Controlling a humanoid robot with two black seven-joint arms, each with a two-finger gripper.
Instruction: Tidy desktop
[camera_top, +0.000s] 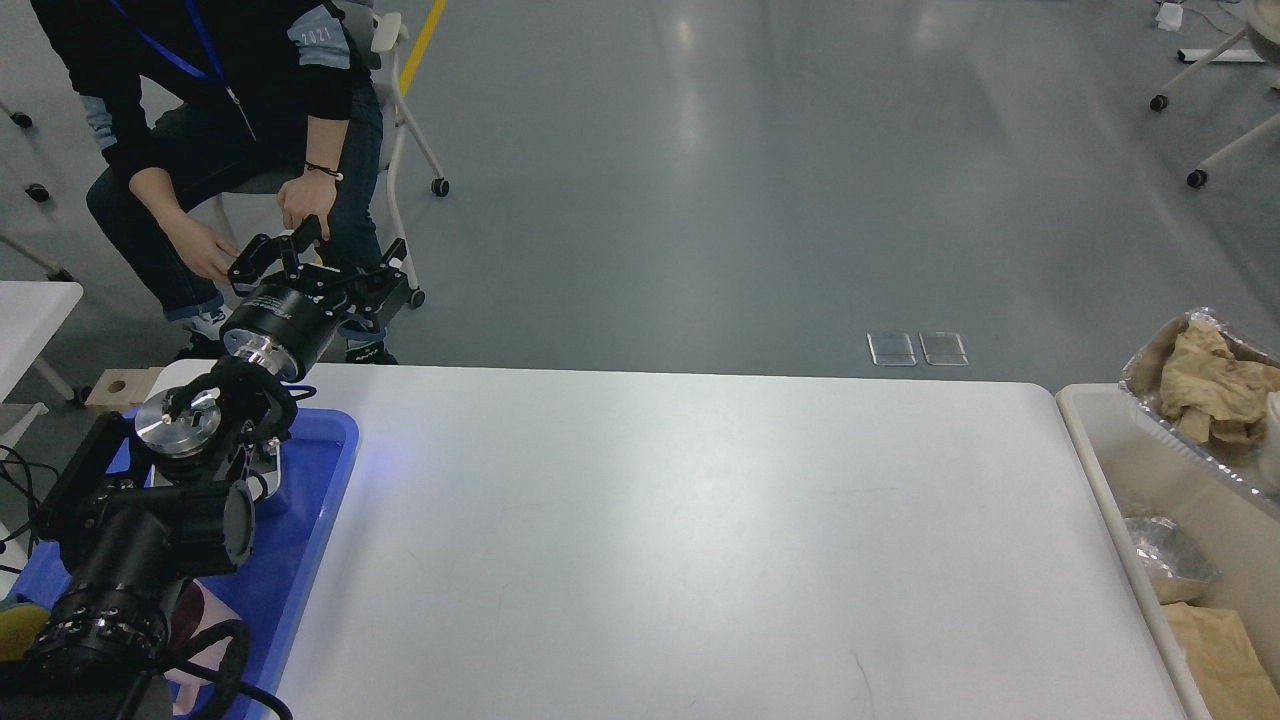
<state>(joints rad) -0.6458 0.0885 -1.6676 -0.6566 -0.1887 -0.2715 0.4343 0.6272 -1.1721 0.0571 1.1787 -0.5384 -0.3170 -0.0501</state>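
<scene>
Desktop: white top with rounded corners, fills centre and lower frame, surface bare.
Left gripper: upper left of frame, past the desktop's far-left corner, over the floor beside the seated person; 2 fingers spread apart, nothing between them.
Left arm: black, comes in from lower left, rises over the blue tray to the gripper.
Right gripper: out of frame, past right edge; finger state cannot be told.
Blue tray: lower left, lying on the desktop's left end, mostly hidden by the arm; a small white object inside under the arm, too covered to identify.
Cream bin: right edge of frame, its rim just beside the desktop's right edge.
Foil tray: held in the air above the far end of the bin at right edge, tilted, partly cut off by the frame.
Brown paper: crumpled, sits in the foil tray.
Bin contents lower down: clear crumpled plastic and brown bag, probably paper.
Person: upper left, seated on a white chair, dark top, jeans, blue lanyard, hands near the left gripper.
Floor: grey, 2 clear plates behind the desktop.
</scene>
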